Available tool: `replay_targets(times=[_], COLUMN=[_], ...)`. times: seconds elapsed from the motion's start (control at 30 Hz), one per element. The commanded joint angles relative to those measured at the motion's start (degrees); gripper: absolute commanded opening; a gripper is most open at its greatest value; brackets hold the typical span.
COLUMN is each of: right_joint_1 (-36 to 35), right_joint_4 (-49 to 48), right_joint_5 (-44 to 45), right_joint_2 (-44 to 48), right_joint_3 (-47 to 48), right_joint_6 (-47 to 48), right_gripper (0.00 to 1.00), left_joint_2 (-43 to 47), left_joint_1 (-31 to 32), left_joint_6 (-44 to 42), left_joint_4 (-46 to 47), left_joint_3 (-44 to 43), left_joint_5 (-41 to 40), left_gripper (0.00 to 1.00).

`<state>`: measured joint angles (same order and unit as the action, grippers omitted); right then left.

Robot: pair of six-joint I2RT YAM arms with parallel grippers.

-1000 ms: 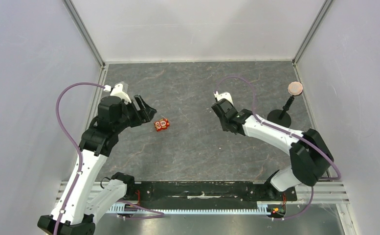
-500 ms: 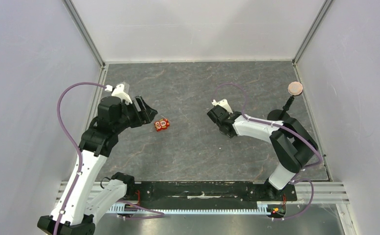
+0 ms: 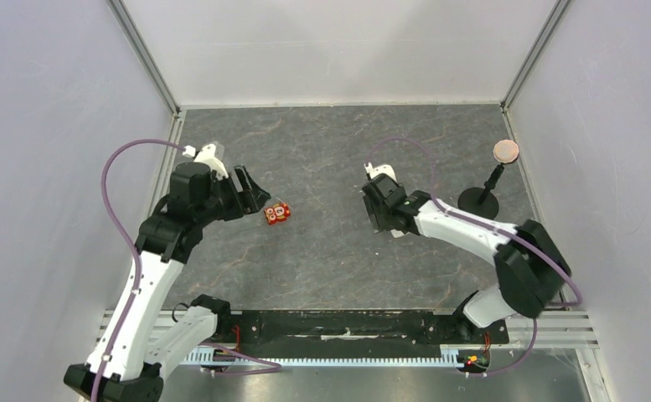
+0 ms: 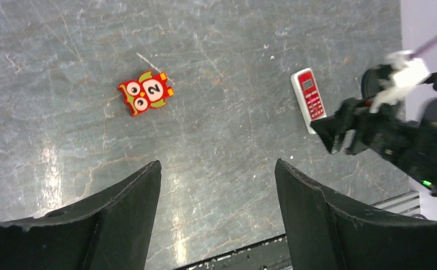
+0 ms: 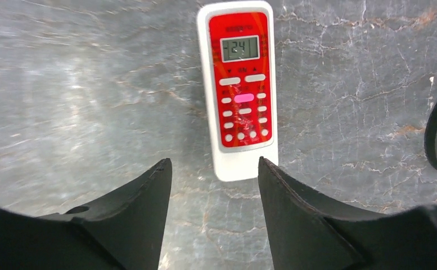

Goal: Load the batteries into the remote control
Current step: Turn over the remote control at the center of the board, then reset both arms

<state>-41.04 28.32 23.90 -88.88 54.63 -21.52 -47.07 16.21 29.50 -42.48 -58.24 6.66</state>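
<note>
Lying face-up, remote control (image 5: 239, 90) just beyond the spread right tool (image 5: 214, 164); left tool (image 4: 217, 163) spread too

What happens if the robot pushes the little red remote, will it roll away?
Probably not. The remote control is flat and lies face up on the table, so it would likely slide or spin, not roll. It looks like stiff plastic, so it shouldn't bend. It seems slim and smooth, so it might slip when grabbed.

Red owl tile (image 3: 277, 213) on grey table (image 3: 322, 151); left gripper (image 3: 258, 200) just left of it; right gripper (image 3: 380, 222), then 1 black stand (image 3: 478, 199), well right of it.
</note>
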Motion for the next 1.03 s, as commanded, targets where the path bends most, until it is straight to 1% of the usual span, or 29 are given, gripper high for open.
replay_targets(times=[0.0, 0.03, 0.07, 0.1, 0.13, 0.3, 0.4, 0.47, 0.63, 0.73, 0.83, 0.9, 1.0], right_joint_1=[-0.11, -0.19, -0.18, -0.18, -0.16, -0.18, -0.16, -0.18, -0.18, -0.18, -0.19, -0.18, -0.16], right_joint_4=[-0.19, -0.19, -0.26, -0.49, -0.45, -0.36, 0.75, 2.58, 8.56, 13.42, 16.08, 18.19, 19.91], right_joint_5=[-3.59, -3.13, -2.18, -1.02, 0.58, 7.37, 10.83, 12.74, 20.45, 24.12, 25.71, 26.11, 25.64], right_joint_2=[10.29, 12.57, 15.77, 19.13, 22.13, 39.79, 48.76, 52.8, 58.97, 60.95, 63.25, 64.87, 66.36], right_joint_3=[-1.79, -2.54, -3.49, -4.32, -5.12, -6.88, -6.61, -5.07, -1.93, 0.74, 1.38, 2.02, 2.51], right_joint_6=[-2.75, -3.09, -3.53, -3.71, -3.94, -2.68, -1.52, -1.2, -1.33, -3.93, -6.03, -8.6, -11.39], right_gripper=[0.62, 0.64, 0.71, 0.83, 0.98, 0.98, 0.98, 0.98, 0.98, 0.98, 0.98, 0.98, 0.98], left_joint_2=[-3.88, -3.79, -3.35, -2.6, -1.72, 3.56, 7.63, 10.54, 14.9, 14.9, 16.17, 16.61, 16.9], left_joint_1=[-0.04, -0.06, -0.04, -0.04, -0.04, -0.04, -0.04, -0.04, -0.04, -0.04, -0.04, -0.04, -0.04], left_joint_6=[1.54, 2.07, 2.63, 3.27, 3.78, 6.08, 6.45, 6.46, 5.36, 3.54, 1.93, 0.18, -0.91], left_joint_4=[-6.62, -7.34, -7.67, -7.91, -8.16, -11.76, -12.72, -13.31, -13.01, -12.95, -12.76, -12.82, -13.9], left_joint_3=[-5.96, -6.31, -6.32, -6.23, -6.11, -4.95, -2.97, -1.79, 0.02, -0.87, -0.5, -0.63, -1.95], left_joint_5=[0.61, 0.2, -0.26, -0.45, -0.84, -4.82, -6.18, -6.01, -6.42, -4.52, -4.34, -2.32, -3.14], left_gripper=[0.8, 0.8, 0.8, 0.8, 0.8, 0.81, 0.81, 0.81, 0.82, 0.82, 0.82, 0.82, 0.82])
